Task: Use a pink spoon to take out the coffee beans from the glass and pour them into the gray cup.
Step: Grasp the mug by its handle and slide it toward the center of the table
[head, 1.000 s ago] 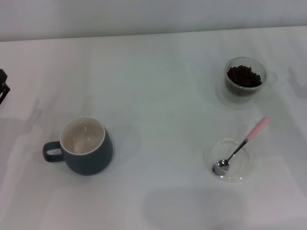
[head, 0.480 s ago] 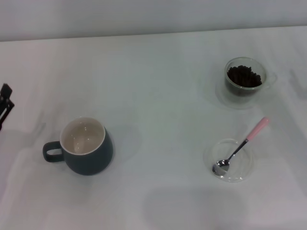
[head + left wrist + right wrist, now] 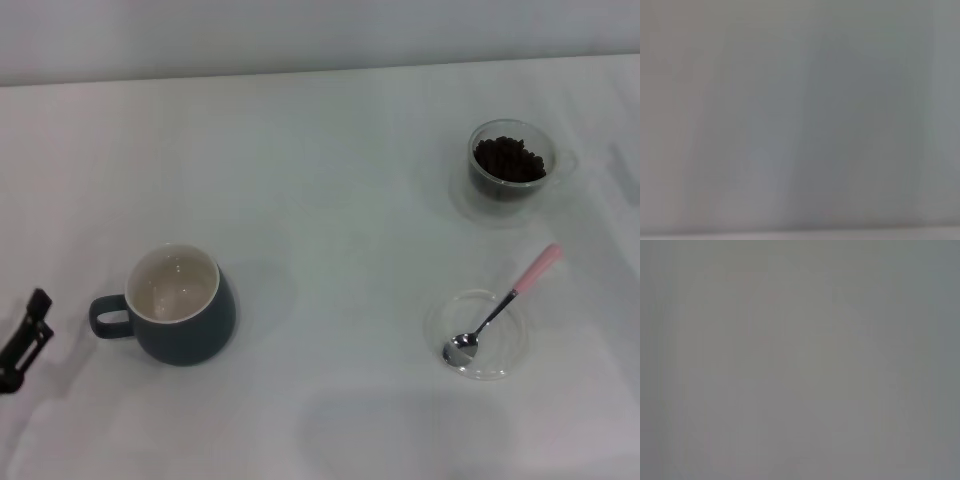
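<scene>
— Pink handle first: where does the pink spoon (image 3: 503,306) lie?

— Its metal bowl rests in a shallow clear dish (image 3: 477,333) on the right side of the white table (image 3: 330,180), and the handle sticks out over the dish's far rim, pointing toward the glass (image 3: 511,161).

— And the glass?

— It stands upright farther back on the right, apart from the dish, with the coffee beans (image 3: 511,159) heaped inside.

— The gray cup?

— The gray cup (image 3: 178,303) sits upright on the left, well apart from the others. Its cream inside shows no beans, and its loop handle faces the left edge.

— Any gripper near?

— Only the left gripper (image 3: 22,343), dark, at the left edge just beside the cup's handle, not touching it. Whether its fingers are spread or closed cannot be told. The right gripper is out of sight, and both wrist views show only a blank grey surface.
</scene>
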